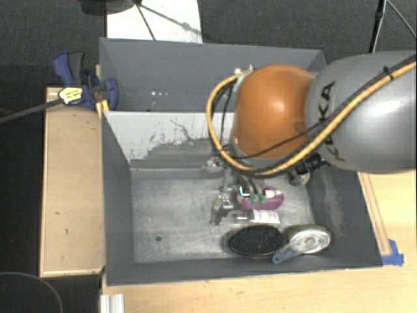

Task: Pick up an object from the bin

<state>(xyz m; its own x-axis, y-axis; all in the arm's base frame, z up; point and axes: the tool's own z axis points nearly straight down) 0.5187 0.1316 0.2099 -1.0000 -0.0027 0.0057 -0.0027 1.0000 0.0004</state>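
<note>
Brush (pixel 255 241) left of tape measure (pixel 309 240); tube (pixel 266 201) behind both.

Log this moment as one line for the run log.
tool: low in bin | nearest: purple object, beside it | front: black oval brush, silver round gadget | grasp: cannot tell

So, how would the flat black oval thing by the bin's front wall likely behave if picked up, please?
The black oval thing lies flat and low, so it would probably slide, not roll. It looks rigid and likely light. It seems to touch the round silver thing, which a push might shift too.
</note>
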